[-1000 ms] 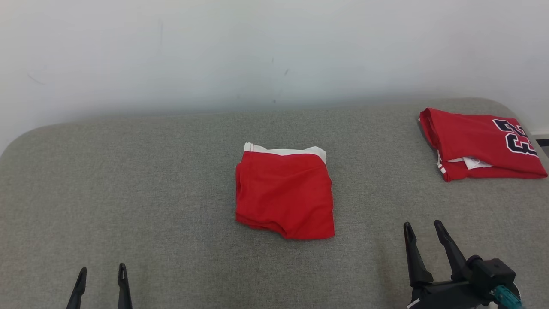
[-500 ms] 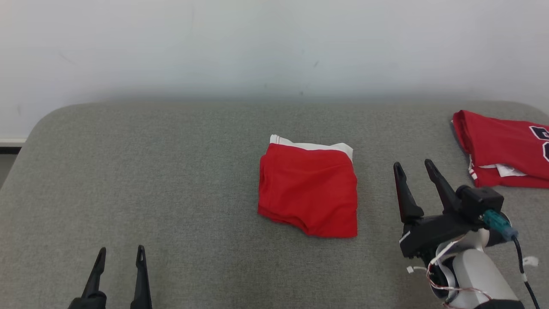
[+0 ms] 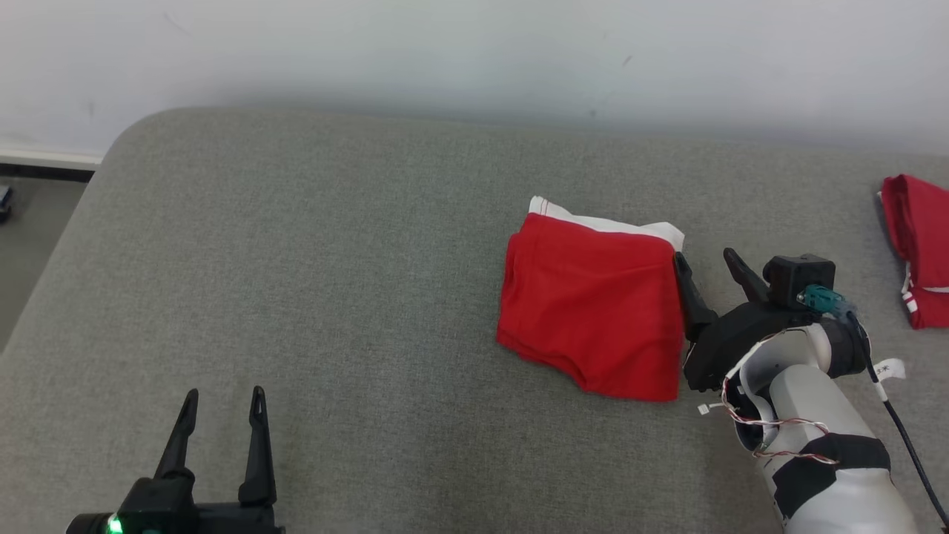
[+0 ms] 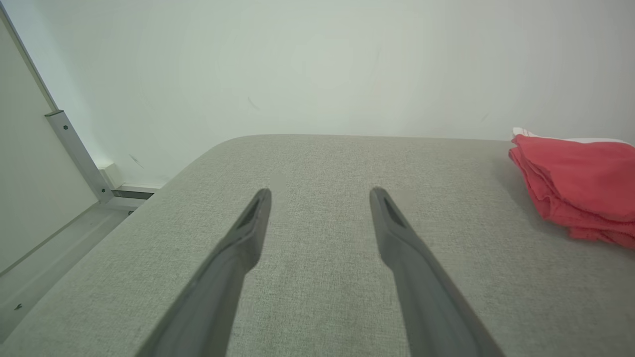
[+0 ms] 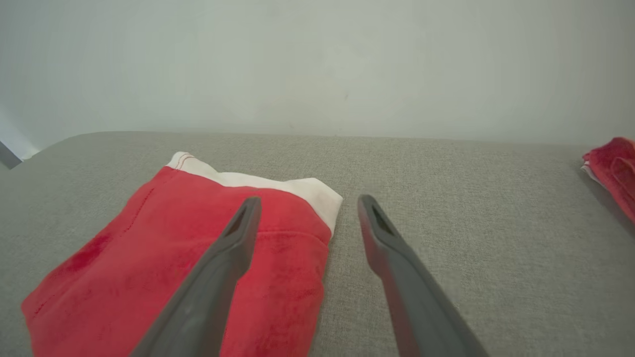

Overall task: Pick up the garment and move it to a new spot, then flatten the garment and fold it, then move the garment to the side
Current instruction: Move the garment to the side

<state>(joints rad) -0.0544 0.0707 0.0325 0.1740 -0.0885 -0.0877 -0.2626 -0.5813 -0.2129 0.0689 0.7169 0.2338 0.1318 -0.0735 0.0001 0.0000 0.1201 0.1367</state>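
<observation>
The garment (image 3: 593, 300) is a folded red piece with a white band along its far edge, lying flat on the grey cushioned surface (image 3: 334, 282). My right gripper (image 3: 704, 259) stands open at the garment's right edge, one finger over the cloth and the other over bare fabric, as the right wrist view shows: garment (image 5: 173, 263), right gripper (image 5: 306, 201). My left gripper (image 3: 225, 394) is open at the lower left, far from the garment, with nothing between its fingers. In the left wrist view the left gripper (image 4: 320, 191) points along the bare surface and the garment (image 4: 578, 186) lies off to the right.
A second folded red garment (image 3: 916, 248) with white trim lies at the far right edge, also visible as a red garment (image 5: 612, 171). A pale wall (image 3: 474, 52) rises behind the surface. The surface's rounded left corner drops to the floor (image 3: 30, 237).
The head camera has turned left, shifting the scene right. My right arm has reached forward to the garment's right edge. Both grippers stay open.
</observation>
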